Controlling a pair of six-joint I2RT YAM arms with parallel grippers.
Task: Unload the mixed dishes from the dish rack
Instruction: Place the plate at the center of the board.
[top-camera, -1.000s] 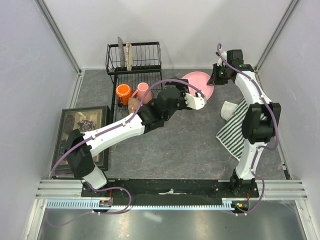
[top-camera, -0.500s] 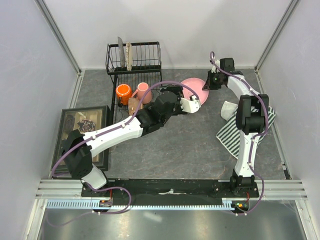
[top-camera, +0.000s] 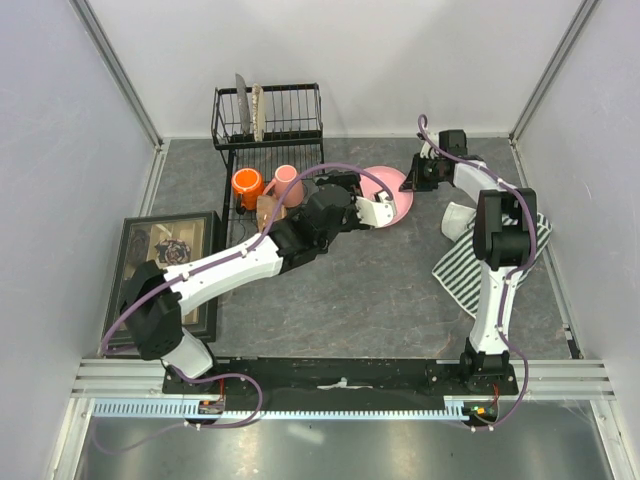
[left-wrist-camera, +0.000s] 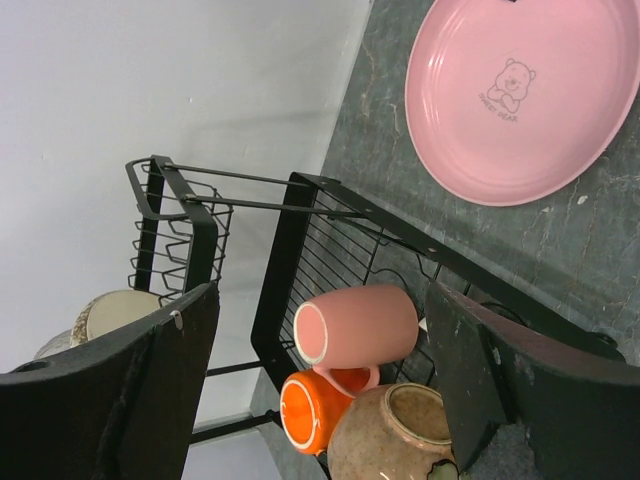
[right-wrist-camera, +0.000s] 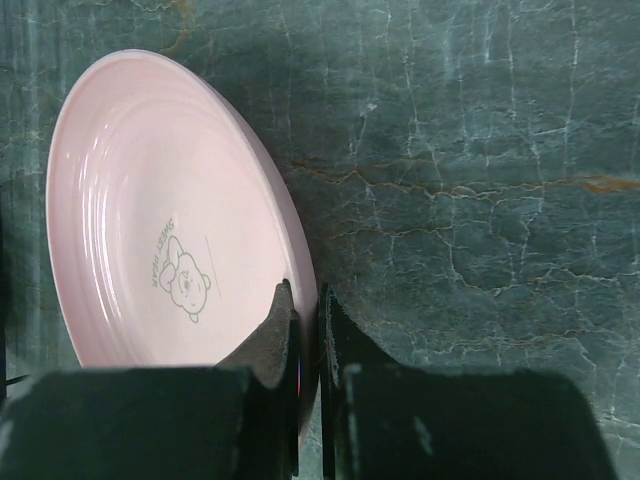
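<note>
A pink dish (top-camera: 392, 180) with a bear print lies tilted on the grey table, right of the black wire dish rack (top-camera: 265, 130). My right gripper (top-camera: 412, 178) is shut on its right rim, seen close in the right wrist view (right-wrist-camera: 305, 300) on the dish (right-wrist-camera: 160, 200). My left gripper (top-camera: 385, 205) is open and empty beside the dish's near-left edge. In the left wrist view the gripper (left-wrist-camera: 320, 300) faces the rack (left-wrist-camera: 300, 230), where the pink mug (left-wrist-camera: 365, 325), orange mug (left-wrist-camera: 310, 410) and tan-brown bowl (left-wrist-camera: 400, 440) lie; the dish (left-wrist-camera: 520, 90) lies beyond.
A flat grey piece (top-camera: 240, 105) and a speckled dish (top-camera: 258, 110) stand in the rack's back basket. A striped cloth with a white folded-over end lies at the right. A black-framed box of trinkets (top-camera: 165, 255) stands left. Walls enclose the table.
My right gripper has moved left and down with the pink dish's rim in it. My left gripper has drawn back a little toward the rack.
</note>
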